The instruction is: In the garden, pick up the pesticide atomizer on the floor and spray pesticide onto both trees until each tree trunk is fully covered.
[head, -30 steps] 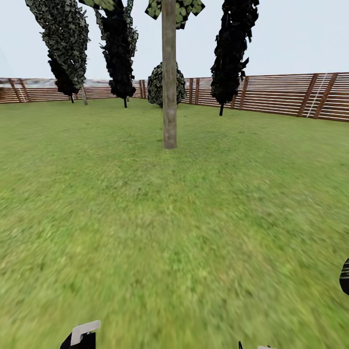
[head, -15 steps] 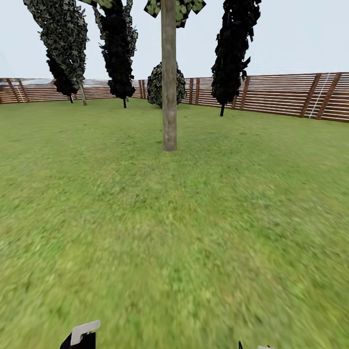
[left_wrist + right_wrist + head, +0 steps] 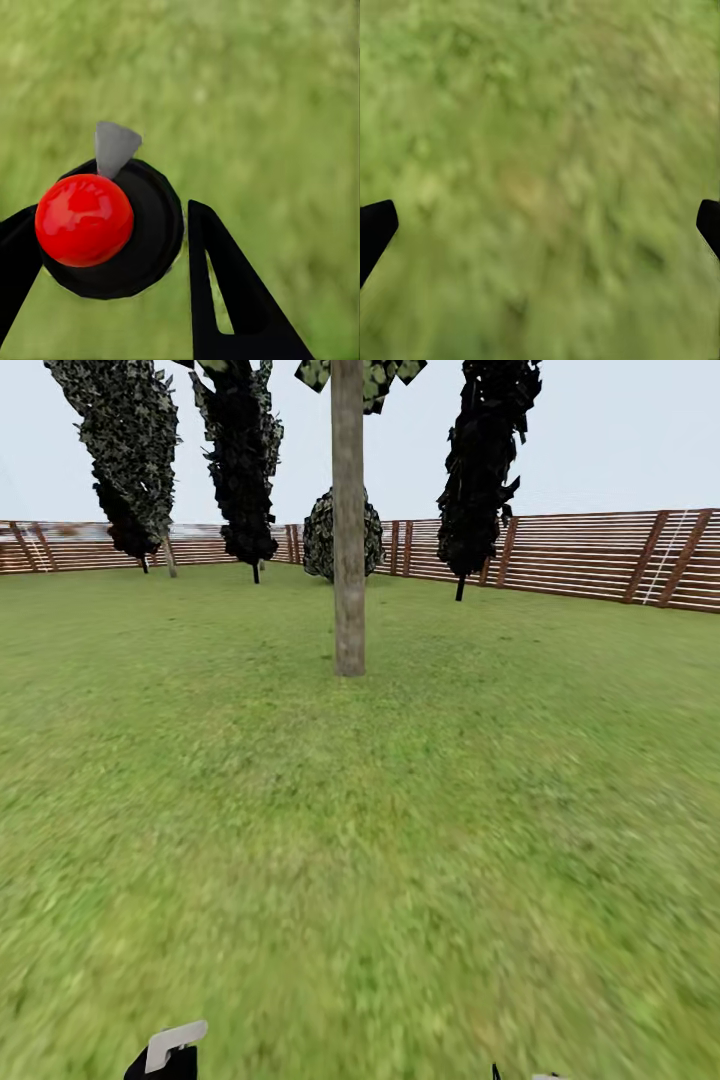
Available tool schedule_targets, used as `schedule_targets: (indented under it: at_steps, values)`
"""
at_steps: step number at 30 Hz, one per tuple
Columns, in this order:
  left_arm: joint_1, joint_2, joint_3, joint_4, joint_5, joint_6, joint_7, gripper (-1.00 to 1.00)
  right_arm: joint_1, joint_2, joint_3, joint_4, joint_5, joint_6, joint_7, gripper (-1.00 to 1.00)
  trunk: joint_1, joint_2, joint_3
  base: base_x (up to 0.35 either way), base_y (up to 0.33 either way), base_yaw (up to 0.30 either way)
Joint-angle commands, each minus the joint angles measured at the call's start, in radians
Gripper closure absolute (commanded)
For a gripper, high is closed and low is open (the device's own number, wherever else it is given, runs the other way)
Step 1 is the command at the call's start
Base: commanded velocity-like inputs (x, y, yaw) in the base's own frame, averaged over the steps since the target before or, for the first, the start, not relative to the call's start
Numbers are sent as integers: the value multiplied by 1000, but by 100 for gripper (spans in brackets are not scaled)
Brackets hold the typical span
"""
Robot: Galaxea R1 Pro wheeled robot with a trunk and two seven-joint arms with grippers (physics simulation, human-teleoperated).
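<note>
A: Jaws first. How is the left gripper [image 3: 105,247] doing?

B: It is gripping the pesticide atomizer [image 3: 112,229]. In the left wrist view its two black fingers [image 3: 232,300] are sitting on either side of a round black body, pressing against it. A glossy red ball [image 3: 84,220] is sitting on top of that body, and a small grey nozzle [image 3: 115,148] is poking out past it.

A: And the right gripper [image 3: 540,225]?

B: It is hanging wide apart with nothing between the jaws. Just the two black fingertips [image 3: 373,229] are showing at opposite edges of the right wrist view, with blurry grass between them.

A: What is lying under both?

B: The floor [image 3: 400,840], green turf, is running under both wrist cameras. In the head view a grey-white piece on a black body [image 3: 172,1048], probably the atomizer's top, is peeking up at the bottom edge on the left.

A: Where is the tree trunk [image 3: 348,520] standing?

B: It is rising straight ahead in the head view, mottled grey-tan and upright, well apart from the grippers, with a bit of green crown showing at the top edge. Behind it, dark narrow cypresses [image 3: 240,460] and a round bush [image 3: 322,535] are standing before the wooden fence [image 3: 600,555] that is ringing the garden.
</note>
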Motion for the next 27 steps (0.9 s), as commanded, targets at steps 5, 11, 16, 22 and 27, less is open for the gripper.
schedule_targets:
  at_steps: [5, 11, 16, 22, 27]
  values:
    - [-1, 0, -1, 1, -1, -3, 3, 100, -1, 0, -5, 1, 1, -3, 2, -100, 0, 0, -1, 334, 0, 0]
    - [-1, 0, -1, 1, -1, -3, 3, 100, -1, 0, -5, 1, 1, -3, 1, -100, 0, 0, -1, 334, 0, 0]
    - [-1, 0, -1, 1, -1, -3, 2, 100, -1, 0, -5, 1, 1, -3, 2, -100, 0, 0, -1, 334, 0, 0]
    - [-1, 0, -1, 1, -1, -3, 3, 100, -1, 0, -5, 1, 1, -3, 1, -100, 0, 0, -1, 334, 0, 0]
    - [-1, 0, -1, 1, -1, -3, 3, 100, -1, 0, -5, 1, 1, -3, 1, -100, 0, 0, -1, 334, 0, 0]
